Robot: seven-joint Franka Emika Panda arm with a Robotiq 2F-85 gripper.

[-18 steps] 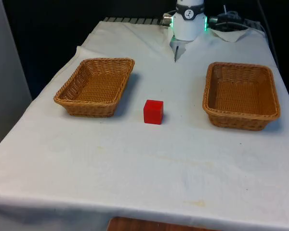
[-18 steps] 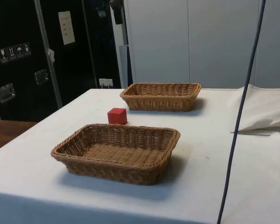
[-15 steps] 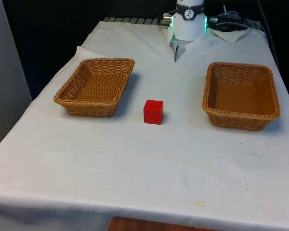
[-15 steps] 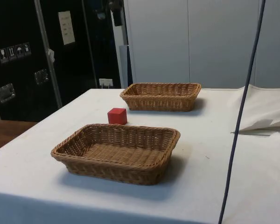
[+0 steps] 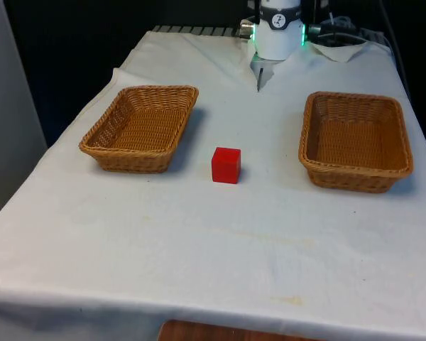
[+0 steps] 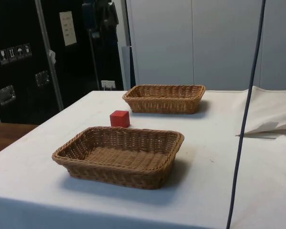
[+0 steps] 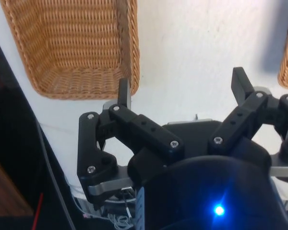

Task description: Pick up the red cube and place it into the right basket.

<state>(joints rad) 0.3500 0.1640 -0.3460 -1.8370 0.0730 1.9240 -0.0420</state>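
Red cube (image 5: 226, 165) sits between both baskets, well apart from your gripper (image 7: 182, 93), whose fingers are spread wide and hold nothing.

The red cube (image 5: 226, 165) sits alone on the white cloth (image 5: 213, 241), in the open lane between the two wicker baskets and well apart from both, so all four of its sides and its top are free to approach. The basket at the front view's left (image 5: 142, 128) and the one at the front view's right (image 5: 356, 140) both lie open-topped with nothing inside. The gripper (image 7: 182, 91) hangs high with its fingers (image 7: 124, 94) spread wide over bare cloth beside a basket rim. A dark cable (image 6: 245, 114) slants down near the table's edge in the side view.
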